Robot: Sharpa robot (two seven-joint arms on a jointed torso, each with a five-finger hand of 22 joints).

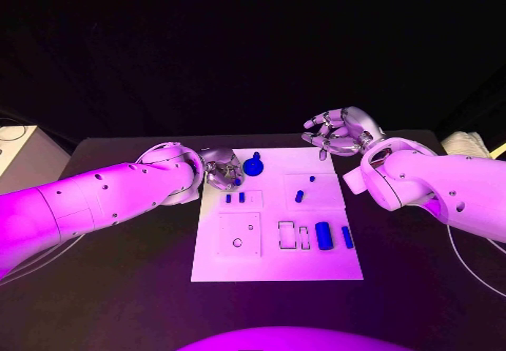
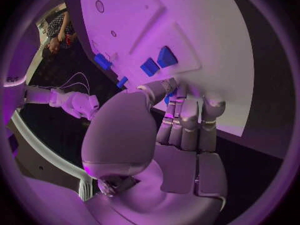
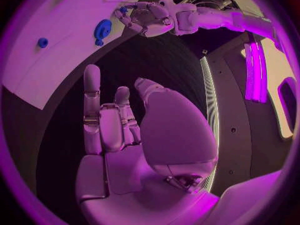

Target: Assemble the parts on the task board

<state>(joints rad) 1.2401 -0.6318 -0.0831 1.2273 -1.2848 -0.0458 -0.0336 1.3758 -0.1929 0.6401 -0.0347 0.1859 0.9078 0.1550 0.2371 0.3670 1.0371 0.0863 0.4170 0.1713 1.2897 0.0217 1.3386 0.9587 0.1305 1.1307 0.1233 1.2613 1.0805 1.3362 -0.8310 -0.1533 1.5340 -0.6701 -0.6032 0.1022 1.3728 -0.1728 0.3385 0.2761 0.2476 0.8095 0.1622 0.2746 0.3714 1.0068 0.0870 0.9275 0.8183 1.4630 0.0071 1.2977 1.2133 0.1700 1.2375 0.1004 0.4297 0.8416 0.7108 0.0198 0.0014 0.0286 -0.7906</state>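
A black table (image 1: 126,292) is being lit in coloured light, with the room behind it being lost in darkness; a pale box-like object (image 1: 23,153) is being glimpsed beyond the table's far left corner, and another pale object (image 1: 469,142) past its far right corner. The white task board (image 1: 276,256) is being shown lying in the middle of the table, lengthwise away from the robot. A round blue part (image 1: 254,166) is being seen near the board's far left corner; two small blue parts (image 1: 235,197) are standing side by side just nearer; a small blue peg (image 1: 300,195) and a tinier blue dot (image 1: 312,178) are lying toward the board's middle; two upright blue blocks (image 1: 333,235) are being seen near the right edge, beside empty outlined slots (image 1: 293,235).

The left hand (image 1: 221,170) is being held at the board's far left edge, just beside the round blue part; in the left wrist view its fingers (image 2: 187,120) are being curled down against the board's edge near the small blue parts, and whether anything is being grasped cannot be told. The right hand (image 1: 339,131) is being held above the table beyond the board's far right corner, fingers (image 3: 92,105) loosely spread and nothing being grasped.
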